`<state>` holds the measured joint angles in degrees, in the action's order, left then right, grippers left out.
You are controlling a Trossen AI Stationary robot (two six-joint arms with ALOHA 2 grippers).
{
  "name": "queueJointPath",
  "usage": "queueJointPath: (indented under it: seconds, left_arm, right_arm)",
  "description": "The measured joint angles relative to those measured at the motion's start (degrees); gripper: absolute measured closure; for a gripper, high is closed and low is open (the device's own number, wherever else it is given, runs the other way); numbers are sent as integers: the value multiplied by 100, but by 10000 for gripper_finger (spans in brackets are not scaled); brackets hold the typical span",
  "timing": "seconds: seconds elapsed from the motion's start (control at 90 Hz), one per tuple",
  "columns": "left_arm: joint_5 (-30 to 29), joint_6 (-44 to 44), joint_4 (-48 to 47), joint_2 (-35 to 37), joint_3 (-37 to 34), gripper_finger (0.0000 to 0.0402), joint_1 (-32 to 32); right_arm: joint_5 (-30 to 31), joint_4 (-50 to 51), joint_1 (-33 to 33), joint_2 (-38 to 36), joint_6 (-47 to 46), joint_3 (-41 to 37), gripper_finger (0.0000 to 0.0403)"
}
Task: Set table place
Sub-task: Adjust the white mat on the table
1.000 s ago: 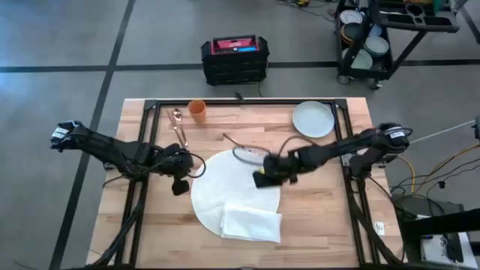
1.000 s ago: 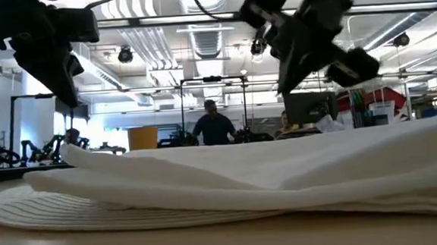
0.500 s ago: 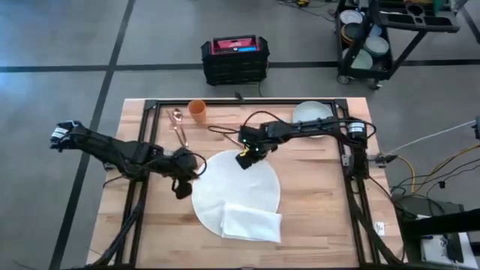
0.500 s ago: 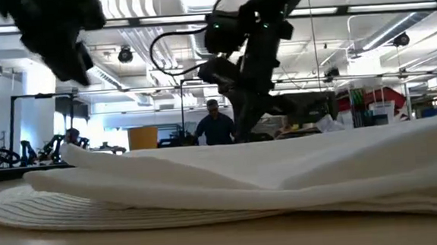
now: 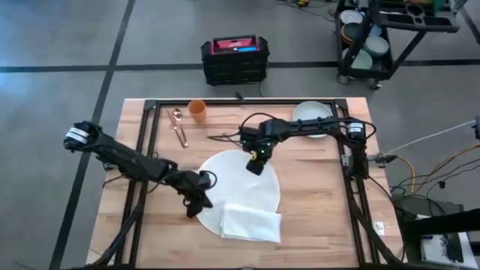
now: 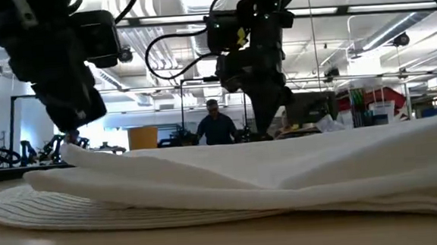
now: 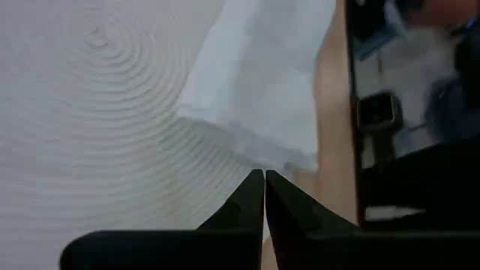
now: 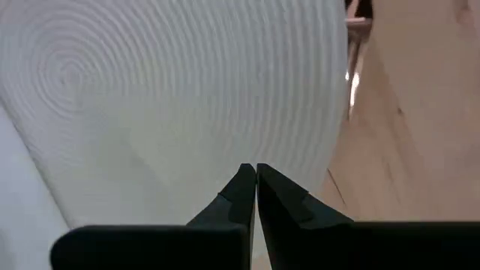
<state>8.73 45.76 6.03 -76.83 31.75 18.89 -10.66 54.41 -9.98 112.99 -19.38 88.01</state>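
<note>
A round white mat (image 5: 238, 182) lies on the light-wood table (image 5: 315, 202).

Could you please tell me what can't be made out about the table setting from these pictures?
- Low view: the folded napkin fills the foreground and hides the plate and spoon.
- High view: the right arm crosses the pale plate, covering part of it.
- High view: the thin thing beside the right gripper is too small to identify.
- Left wrist view: the mat is cut off by the edges.

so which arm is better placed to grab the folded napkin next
Probably the left. Its gripper hangs at the mat's left edge, right beside the folded napkin. The right gripper is over the mat's far side, farther off. Both have shut fingers.
</note>
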Motion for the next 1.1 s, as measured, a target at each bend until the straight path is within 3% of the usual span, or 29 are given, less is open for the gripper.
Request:
queueJointPath:
  seconds: [0.278, 0.544, 0.678, 1.1]
  left_arm:
    - [-186, 313, -128, -620, 331, 402, 218]
    - [-828, 358, -1312, -869, 839, 402, 370]
    - [-825, 393, -1351, -876, 871, 402, 384]
    - [-1286, 886, -1395, -1093, 832, 402, 450]
  right_arm:
    - [-68, -353, 13, 239, 476, 96, 403]
    - [-453, -433, 35, 760, 635, 533, 403]
    - [-750, -201, 35, 1069, 928, 1026, 403]
    - [-730, 522, 17, 2078, 1530, 2740, 403]
